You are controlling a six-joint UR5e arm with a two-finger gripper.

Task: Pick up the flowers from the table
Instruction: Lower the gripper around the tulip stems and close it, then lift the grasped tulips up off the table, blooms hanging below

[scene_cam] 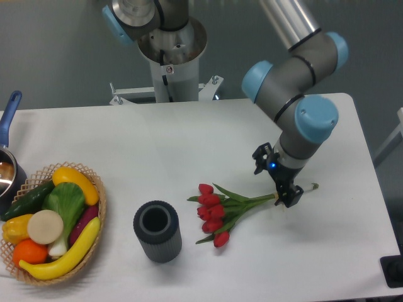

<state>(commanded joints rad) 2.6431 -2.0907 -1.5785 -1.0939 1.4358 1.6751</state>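
On the table (189, 135), the flowers (233, 206) lie right of centre, heads leftward, stems running right under the gripper (283, 189). A cylindrical vase (157, 230) stands just left of the heads. A basket (101, 207) of produce sits at the far left edge, a pot (7, 170) behind it.

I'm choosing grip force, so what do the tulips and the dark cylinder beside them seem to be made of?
The flowers look artificial, probably fabric or plastic: uniformly bright red heads, stiff green stems, though real ones can't be ruled out. The dark cylinder appears to be matte grey foam or rubber, with a ribbed wall and no shine. The pincer is still above the stems.
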